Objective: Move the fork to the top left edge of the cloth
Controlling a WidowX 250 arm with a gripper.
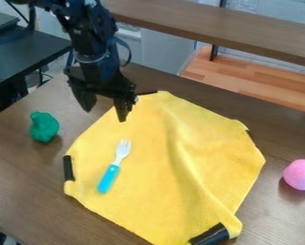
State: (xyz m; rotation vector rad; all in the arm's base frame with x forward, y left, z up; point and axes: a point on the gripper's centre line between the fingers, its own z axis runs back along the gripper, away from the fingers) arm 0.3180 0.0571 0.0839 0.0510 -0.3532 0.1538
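The black gripper (104, 112) hangs over the table by the cloth's upper left side, open, its two fingers spread apart with nothing between them. Below it and a little right, apart from it, the fork (114, 167) lies on the left part of the yellow cloth (161, 191). Its blue handle points down and left, and its pale tines point up. The cloth is spread out with a few wrinkles, with black strips at several of its corners.
On the brown wooden table (20, 172), a green lumpy object (44, 127) sits left of the cloth and a pink egg-shaped object (299, 174) sits to its right. A brown shelf or ledge (224, 29) runs behind the table.
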